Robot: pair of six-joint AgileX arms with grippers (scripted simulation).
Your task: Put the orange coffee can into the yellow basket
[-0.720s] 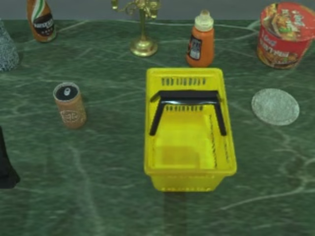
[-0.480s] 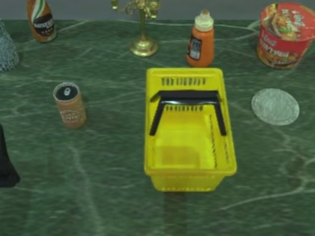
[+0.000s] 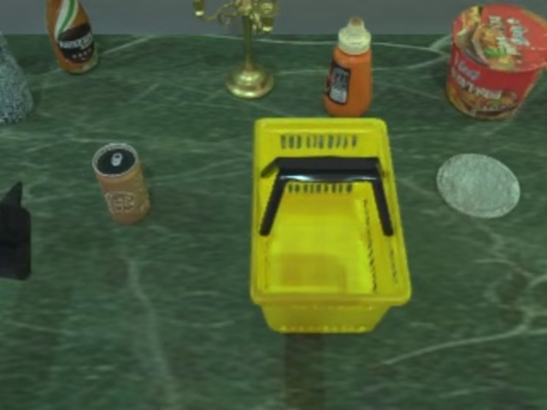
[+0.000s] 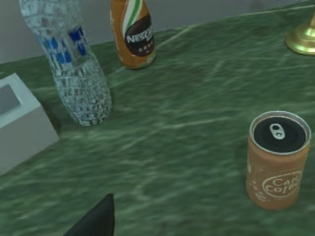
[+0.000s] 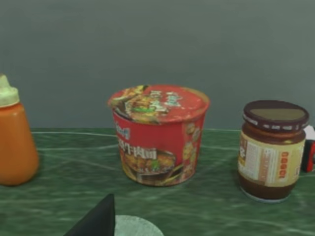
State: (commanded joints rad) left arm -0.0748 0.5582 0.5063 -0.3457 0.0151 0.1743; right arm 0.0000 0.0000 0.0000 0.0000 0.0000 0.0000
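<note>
Coffee can upright on the worktop, left of the basket.
Left end effector (image 3: pixel 14 232) sits at the worktop's left edge, finger state impossible to tell; farther right, apart from it, the orange coffee can (image 3: pixel 120 183) stands well left of the yellow basket (image 3: pixel 328 224).

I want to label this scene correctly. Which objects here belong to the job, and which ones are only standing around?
Part of the job:
orange coffee can, upright, left of the basket
yellow basket, empty, handles folded
left gripper, at the table's left edge

Just standing about:
brown bottle
brass candlestick
orange squeeze bottle
red noodle cup
grey disc
clear water bottle
sauce jar
</note>
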